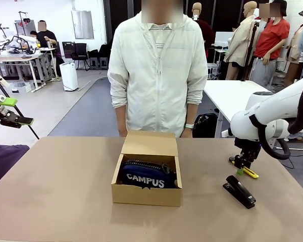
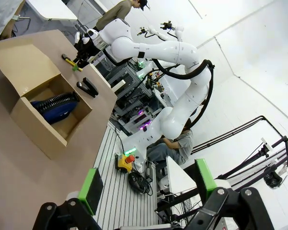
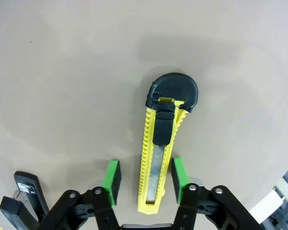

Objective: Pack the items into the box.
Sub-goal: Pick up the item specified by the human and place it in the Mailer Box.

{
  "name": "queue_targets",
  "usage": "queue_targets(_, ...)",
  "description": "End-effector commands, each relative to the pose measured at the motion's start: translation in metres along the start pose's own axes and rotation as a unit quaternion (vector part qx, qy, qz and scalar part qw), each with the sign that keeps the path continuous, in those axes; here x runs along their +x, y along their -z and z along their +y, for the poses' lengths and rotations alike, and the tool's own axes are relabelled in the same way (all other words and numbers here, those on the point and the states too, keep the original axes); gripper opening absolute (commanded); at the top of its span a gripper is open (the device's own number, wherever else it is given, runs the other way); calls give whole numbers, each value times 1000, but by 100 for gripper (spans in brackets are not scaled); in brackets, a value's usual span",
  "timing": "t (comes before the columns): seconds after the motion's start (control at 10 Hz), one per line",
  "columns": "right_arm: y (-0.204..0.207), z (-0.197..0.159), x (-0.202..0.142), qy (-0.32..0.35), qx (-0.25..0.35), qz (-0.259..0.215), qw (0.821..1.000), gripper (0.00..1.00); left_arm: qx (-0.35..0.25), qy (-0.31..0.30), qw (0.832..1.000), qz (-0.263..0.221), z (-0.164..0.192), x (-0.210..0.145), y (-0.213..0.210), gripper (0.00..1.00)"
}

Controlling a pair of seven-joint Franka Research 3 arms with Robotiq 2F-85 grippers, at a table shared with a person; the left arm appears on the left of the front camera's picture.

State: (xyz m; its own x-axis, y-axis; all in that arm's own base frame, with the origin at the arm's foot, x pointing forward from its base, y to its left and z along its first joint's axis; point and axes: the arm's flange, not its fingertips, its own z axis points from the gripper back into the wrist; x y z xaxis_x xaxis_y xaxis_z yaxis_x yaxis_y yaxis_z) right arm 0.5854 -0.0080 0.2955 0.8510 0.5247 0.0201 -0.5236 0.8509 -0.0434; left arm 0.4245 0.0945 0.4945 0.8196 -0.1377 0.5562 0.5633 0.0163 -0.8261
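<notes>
The brown cardboard box [image 1: 146,194] stands at mid-table with its lid flap tipped back. Inside it lies the navy "CAMPUS" pouch [image 1: 146,176]. The yellow-and-black utility knife [image 1: 250,172] lies flat on the table at the right. My right gripper [image 1: 241,166] is down over it. In the right wrist view the knife [image 3: 161,153] lies between the green pads [image 3: 113,179]: one pad is close against it and the other stands a small gap away. My left gripper [image 1: 12,111] hangs open at the far left, away from the table and holding nothing.
A black stapler [image 1: 239,191] lies just in front of the knife, close to my right gripper, and also shows in the right wrist view [image 3: 24,201]. A person stands behind the box at the far edge, arms hanging down.
</notes>
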Motion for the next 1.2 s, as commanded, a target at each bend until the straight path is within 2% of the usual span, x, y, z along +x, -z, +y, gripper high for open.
queue_targets(0.0,7,-4,3,7,-15,-2,1000,0,-3,8,1000,7,-1,-2,-3,100)
queue_targets(0.8,-1,-2,-5,5,-12,-1,1000,0,-3,8,1000,7,-1,-2,-3,100)
queue_targets(0.9,-16,-3,-11,8,-3,0,1000,0,-3,8,1000,7,-1,-2,-3,100)
queue_targets(1.1,-79,-5,-39,35,18,2,999,0,-3,8,1000,7,-1,-2,-3,100)
